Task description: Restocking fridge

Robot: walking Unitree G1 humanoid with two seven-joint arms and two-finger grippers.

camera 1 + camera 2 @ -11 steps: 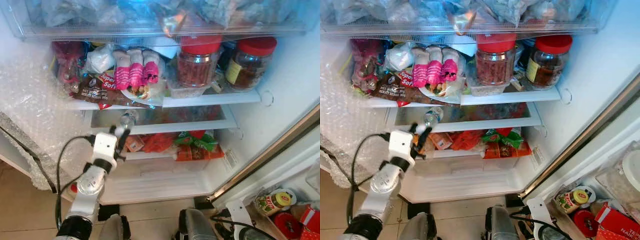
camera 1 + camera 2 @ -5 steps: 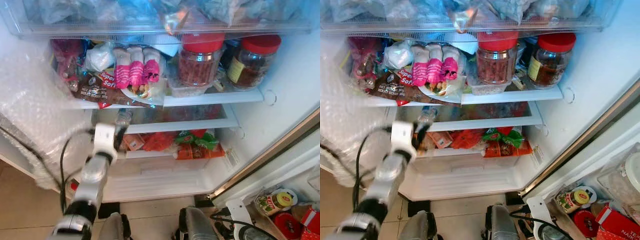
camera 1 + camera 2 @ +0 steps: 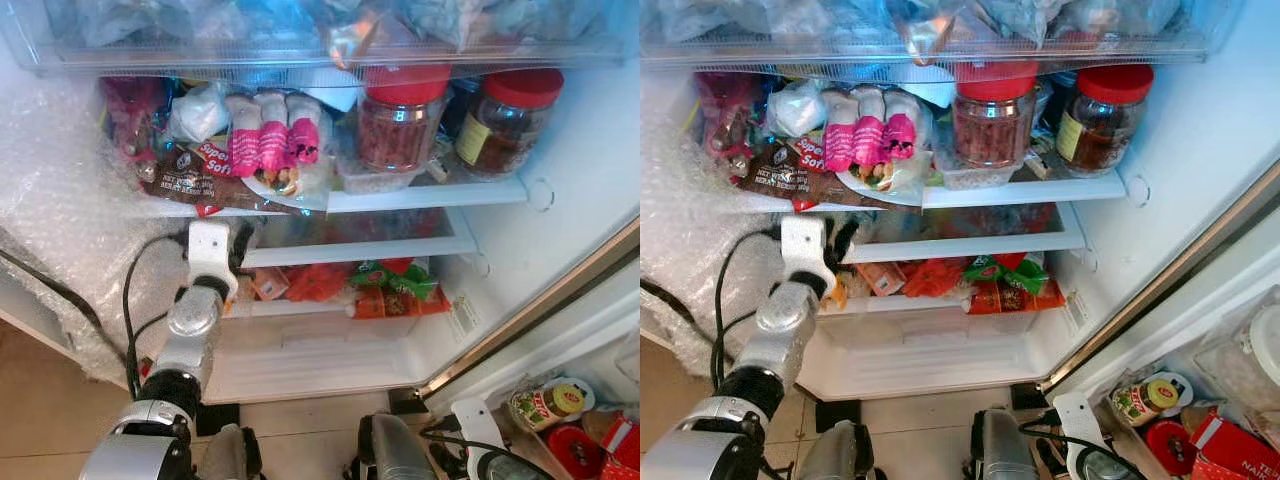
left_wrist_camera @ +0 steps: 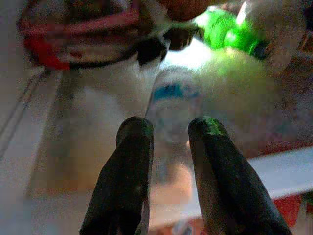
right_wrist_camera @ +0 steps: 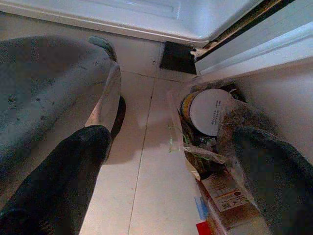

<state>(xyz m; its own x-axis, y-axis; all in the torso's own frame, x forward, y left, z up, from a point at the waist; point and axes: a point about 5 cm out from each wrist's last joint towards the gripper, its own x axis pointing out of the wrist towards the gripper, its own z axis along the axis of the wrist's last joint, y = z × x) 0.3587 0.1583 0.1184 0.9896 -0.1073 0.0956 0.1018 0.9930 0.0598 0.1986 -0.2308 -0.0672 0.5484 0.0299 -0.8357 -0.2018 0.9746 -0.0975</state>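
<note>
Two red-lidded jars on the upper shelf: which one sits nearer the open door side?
The jar with the yellow label, at the shelf's right end beside the fridge wall. The other red-lidded jar, filled with reddish contents, stands to its left, toward the shelf's middle.

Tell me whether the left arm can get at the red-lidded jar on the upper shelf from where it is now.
Probably not directly. The left gripper is tucked under the upper shelf, at the lower shelf's left end, while the red-lidded jar stands above. It would likely have to back out and rise first.

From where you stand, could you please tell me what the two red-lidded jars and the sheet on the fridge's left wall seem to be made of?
Red-lidded jars: clear, glossy glass or plastic, contents visible; lids look matte plastic. Sheet: bubble wrap, translucent plastic, dimpled all over.
</note>
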